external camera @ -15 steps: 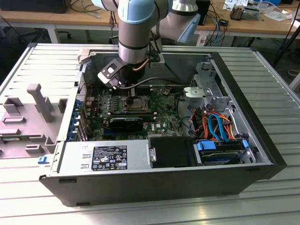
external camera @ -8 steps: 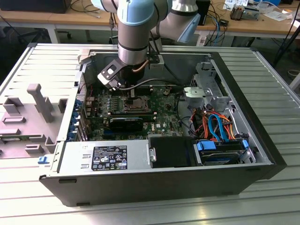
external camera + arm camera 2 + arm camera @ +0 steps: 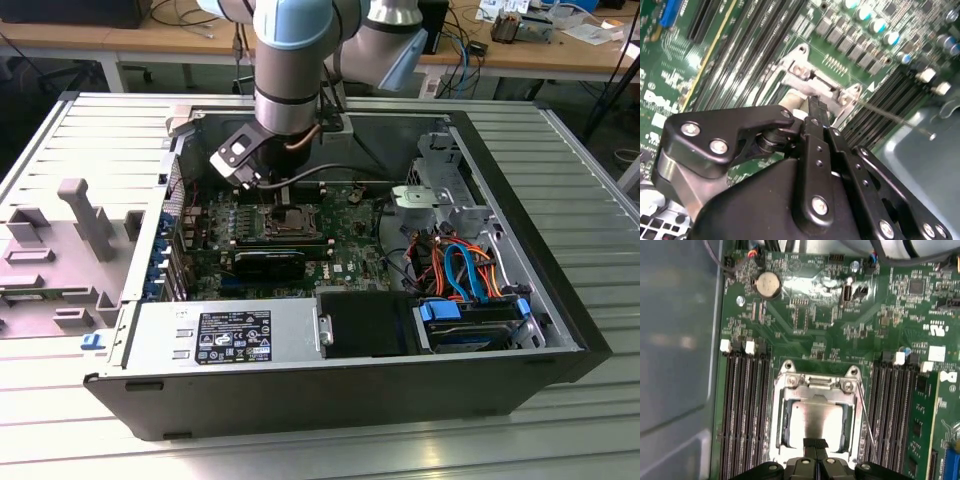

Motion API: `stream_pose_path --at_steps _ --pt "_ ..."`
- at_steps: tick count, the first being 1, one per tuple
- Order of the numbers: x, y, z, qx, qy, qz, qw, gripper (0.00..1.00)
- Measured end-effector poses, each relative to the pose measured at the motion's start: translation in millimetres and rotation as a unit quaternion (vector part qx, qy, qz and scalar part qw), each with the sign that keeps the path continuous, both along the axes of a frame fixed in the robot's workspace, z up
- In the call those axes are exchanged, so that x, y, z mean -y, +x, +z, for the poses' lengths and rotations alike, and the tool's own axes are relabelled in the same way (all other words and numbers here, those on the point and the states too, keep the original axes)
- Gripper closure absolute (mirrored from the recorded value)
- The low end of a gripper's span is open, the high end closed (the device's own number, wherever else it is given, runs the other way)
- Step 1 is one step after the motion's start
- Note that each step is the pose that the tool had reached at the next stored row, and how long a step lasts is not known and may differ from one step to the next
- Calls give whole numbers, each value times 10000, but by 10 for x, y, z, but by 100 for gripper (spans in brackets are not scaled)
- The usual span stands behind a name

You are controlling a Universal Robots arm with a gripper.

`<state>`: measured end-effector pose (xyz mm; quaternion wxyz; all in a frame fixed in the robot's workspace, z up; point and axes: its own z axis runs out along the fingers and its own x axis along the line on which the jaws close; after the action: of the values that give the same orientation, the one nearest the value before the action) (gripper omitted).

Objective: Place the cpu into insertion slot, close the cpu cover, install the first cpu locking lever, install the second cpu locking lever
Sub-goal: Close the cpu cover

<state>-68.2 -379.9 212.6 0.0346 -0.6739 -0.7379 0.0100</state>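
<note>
Exterior view overlooks the whole computer case (image 3: 350, 400); both wrist views closely share the insertion slot (image 3: 776, 420) (image 3: 810, 82).
</note>
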Motion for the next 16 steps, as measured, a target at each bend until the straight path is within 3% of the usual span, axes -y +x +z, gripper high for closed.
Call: stream_pose_path --at_steps 1,5,12,16 --pt "0 61 0 -29 0 -1 10000 89" --pt "1 171 7 -79 -2 0 10000 89" --pt "0 198 162 -87 0 0 10000 89" --pt "0 198 203 -86 0 -1 10000 89"
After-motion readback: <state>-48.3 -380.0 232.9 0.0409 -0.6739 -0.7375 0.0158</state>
